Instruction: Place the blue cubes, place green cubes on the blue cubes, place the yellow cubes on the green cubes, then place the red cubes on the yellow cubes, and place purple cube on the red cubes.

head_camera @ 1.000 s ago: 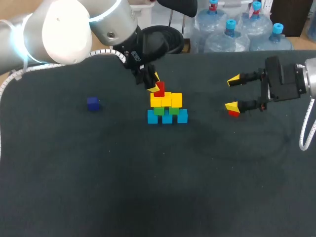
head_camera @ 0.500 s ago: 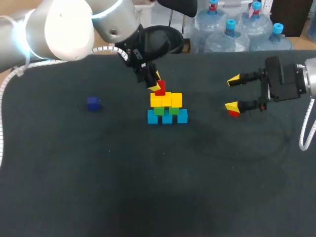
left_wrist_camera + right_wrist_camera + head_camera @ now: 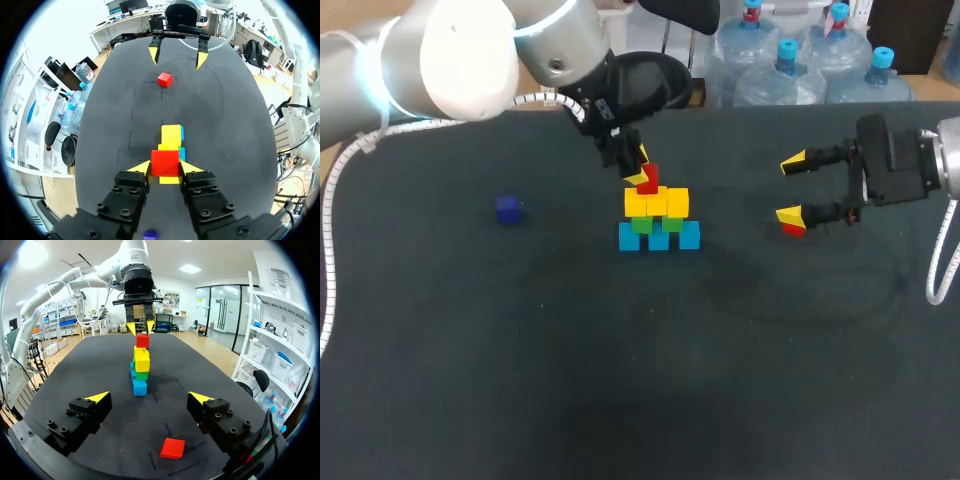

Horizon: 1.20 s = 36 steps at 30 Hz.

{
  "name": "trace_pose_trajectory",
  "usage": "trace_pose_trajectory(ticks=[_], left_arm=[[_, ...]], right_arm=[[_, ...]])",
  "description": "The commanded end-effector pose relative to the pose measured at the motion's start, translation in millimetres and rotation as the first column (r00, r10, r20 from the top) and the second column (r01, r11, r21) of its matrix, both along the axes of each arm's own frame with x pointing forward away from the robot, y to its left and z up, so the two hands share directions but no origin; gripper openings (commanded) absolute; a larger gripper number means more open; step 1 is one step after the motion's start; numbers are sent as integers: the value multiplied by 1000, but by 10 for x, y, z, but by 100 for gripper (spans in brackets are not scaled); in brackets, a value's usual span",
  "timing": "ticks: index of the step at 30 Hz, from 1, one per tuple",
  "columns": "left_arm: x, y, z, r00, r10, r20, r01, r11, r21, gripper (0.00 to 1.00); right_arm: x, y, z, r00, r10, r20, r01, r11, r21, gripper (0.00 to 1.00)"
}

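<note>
Already yellow cubes (image 3: 657,201) top the stack (image 3: 659,236); my left gripper (image 3: 165,167) clamps a red cube (image 3: 165,160), maybe seated, right gripper (image 3: 150,398) gaping, purple cube (image 3: 508,209) untouched

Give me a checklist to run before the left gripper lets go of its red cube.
1. Left gripper shut on the held red cube: ok.
2. Held red cube over the yellow cubes: ok.
3. Its underside seated flat on the yellow: cannot tell.
4. Layers below in order, yellow on green cubes on blue cubes, standing upright: ok.
5. Right gripper open and apart from the stack: ok.
6. Second red cube and purple cube free on the table for later steps: ok.
</note>
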State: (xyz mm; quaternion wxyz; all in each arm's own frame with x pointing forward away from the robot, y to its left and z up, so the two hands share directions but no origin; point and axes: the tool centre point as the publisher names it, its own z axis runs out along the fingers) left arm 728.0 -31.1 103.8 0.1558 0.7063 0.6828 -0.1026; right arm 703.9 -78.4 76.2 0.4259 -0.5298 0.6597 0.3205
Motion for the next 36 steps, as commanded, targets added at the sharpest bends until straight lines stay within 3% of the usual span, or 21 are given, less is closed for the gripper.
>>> trace_pose_trajectory(ticks=[1, 27, 31, 36], left_arm=[[10, 0, 2, 1000, -1, -4, 1, 1000, 5, 0], [-32, 22, -21, 1000, 8, -17, -8, 1000, 16, 0], [-27, 18, -20, 1000, 9, -18, -8, 1000, 17, 10], [-23, 11, -29, 1000, 11, -22, -11, 1000, 18, 14]], right_arm=[[3, 4, -8, 1000, 0, 2, 0, 1000, 1, 100], [3, 4, -8, 1000, 0, 2, 0, 1000, 1, 100], [3, 4, -8, 1000, 0, 2, 0, 1000, 1, 100], [3, 4, -8, 1000, 0, 2, 0, 1000, 1, 100]])
